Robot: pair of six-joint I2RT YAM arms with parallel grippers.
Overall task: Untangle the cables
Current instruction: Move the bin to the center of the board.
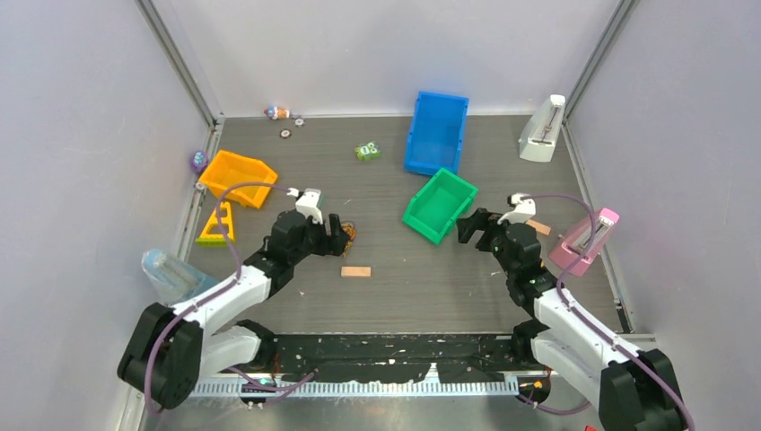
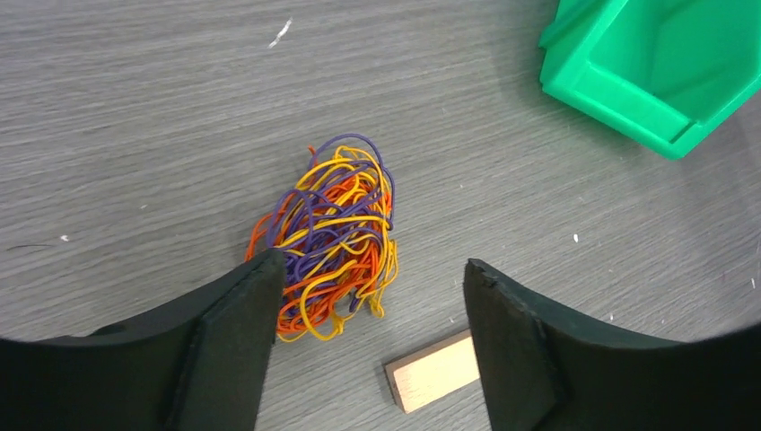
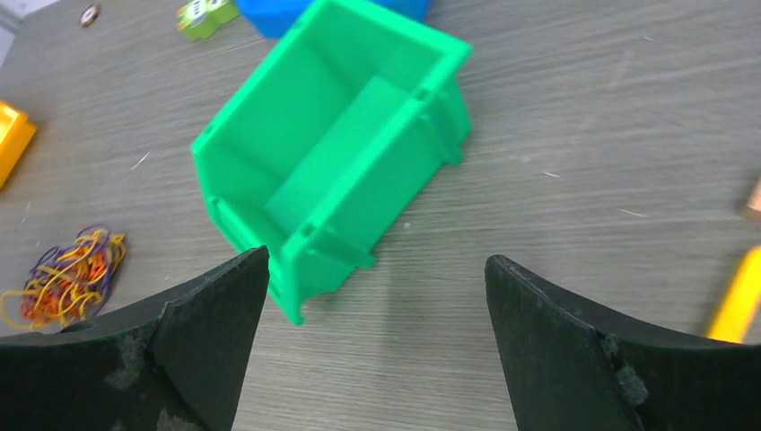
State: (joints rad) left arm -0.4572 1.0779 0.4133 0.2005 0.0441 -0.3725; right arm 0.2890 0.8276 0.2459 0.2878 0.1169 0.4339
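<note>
We log the cables (image 2: pixel 332 235) as one tight tangle: thin wires in orange-red, yellow and purple, looped over and through each other in a roughly oval clump. No strand lies clear of the bunch. A few loops stick out at the edges, with a purple one arching over the far end. The clump rests flat on the grey table (image 2: pixel 135 135), a little left of centre, near a small wooden block (image 2: pixel 431 370) but apart from it.

Left gripper (image 2: pixel 372 269) reaches far-right, jaws parted wide, empty. Right gripper (image 3: pixel 377 260) reaches far-left, jaws likewise wide, empty.
</note>
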